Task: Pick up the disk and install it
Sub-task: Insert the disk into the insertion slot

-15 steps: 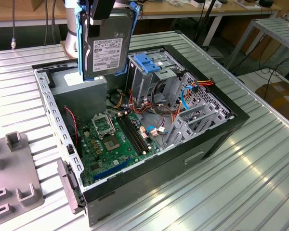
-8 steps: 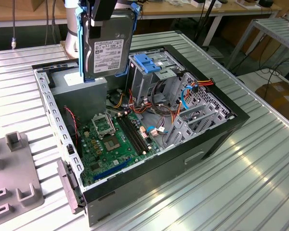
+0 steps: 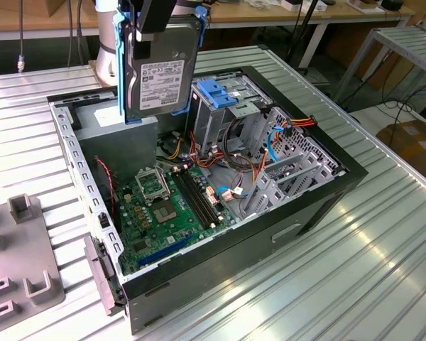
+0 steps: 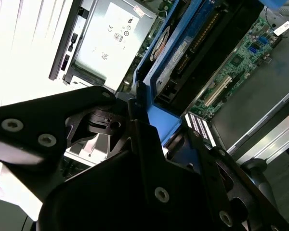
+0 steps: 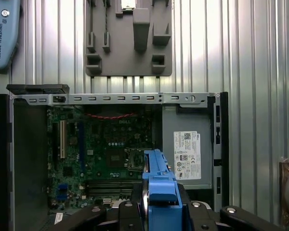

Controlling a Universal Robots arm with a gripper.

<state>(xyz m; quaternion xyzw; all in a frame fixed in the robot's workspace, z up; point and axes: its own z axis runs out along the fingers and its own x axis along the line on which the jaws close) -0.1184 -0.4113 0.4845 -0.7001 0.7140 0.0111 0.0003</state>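
Note:
The disk, a silver-grey drive with a white label in a blue bracket, hangs upright above the back of the open computer case. My gripper is shut on its top edge. It is higher than the metal drive cage and off to that cage's exterior-view left, over the grey power-supply box. In the first wrist view the blue bracket stands edge-on between my black fingers, above the motherboard. In the second wrist view the disk runs away from my gripper.
A blue latch tops the drive cage, with orange and red cables beside it. A grey fixture block sits on the ribbed metal table at the exterior view's left. The power supply's white label faces up.

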